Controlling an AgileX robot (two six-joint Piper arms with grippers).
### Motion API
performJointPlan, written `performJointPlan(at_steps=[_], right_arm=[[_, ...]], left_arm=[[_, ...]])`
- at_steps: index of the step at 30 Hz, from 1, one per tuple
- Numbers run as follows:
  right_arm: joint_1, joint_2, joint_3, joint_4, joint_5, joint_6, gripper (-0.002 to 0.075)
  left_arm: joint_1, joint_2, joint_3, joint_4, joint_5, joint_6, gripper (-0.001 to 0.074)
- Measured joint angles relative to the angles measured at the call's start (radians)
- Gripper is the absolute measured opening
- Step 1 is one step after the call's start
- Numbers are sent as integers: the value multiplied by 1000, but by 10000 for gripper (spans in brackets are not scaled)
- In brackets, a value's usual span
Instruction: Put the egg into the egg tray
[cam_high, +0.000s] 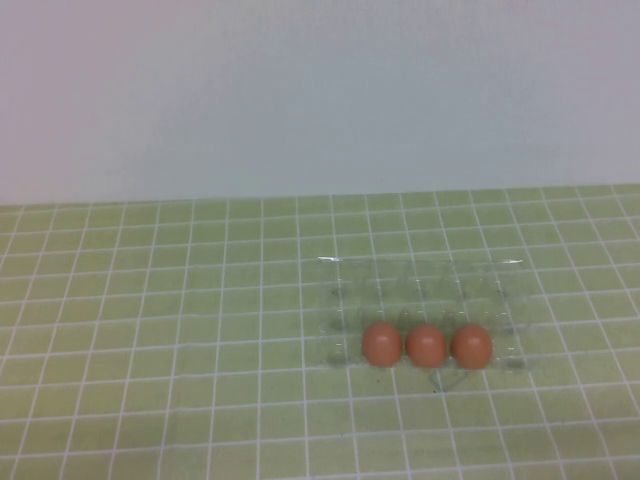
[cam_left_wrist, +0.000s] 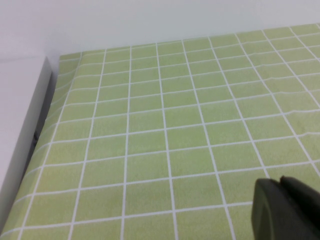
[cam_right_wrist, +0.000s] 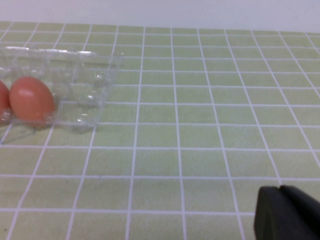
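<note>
Tray's (cam_high: 420, 262) 3 eggs (cam_high: 427, 345); left hand (cam_left_wrist: 287, 212), right hand (cam_right_wrist: 287, 212) aside.

The left gripper (cam_left_wrist: 286, 210) shows as a dark tip low over the green grid-patterned tablecloth (cam_left_wrist: 170, 130), with a white wall (cam_left_wrist: 150, 20) beyond it

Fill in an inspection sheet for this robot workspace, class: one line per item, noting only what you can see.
Surface: green tablecloth with white grid lines, flat.
Job's things: clear thin plastic egg tray right of centre; three smooth orange-brown eggs side by side in its near row; far cups empty.
Clutter: nothing seen.
Grippers: left gripper only a dark tip in the left wrist view, over bare cloth; right gripper likewise in the right wrist view, clear of the tray; neither appears in the high view.
Cables: nothing seen.
Surroundings: plain pale wall behind the table.
</note>
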Motion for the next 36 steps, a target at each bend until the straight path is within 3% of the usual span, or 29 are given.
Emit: performJointPlan(at_steps=[36], right_arm=[[-13, 0, 0, 0, 0, 2, -2]], left_arm=[[0, 0, 0, 0, 0, 0, -1]])
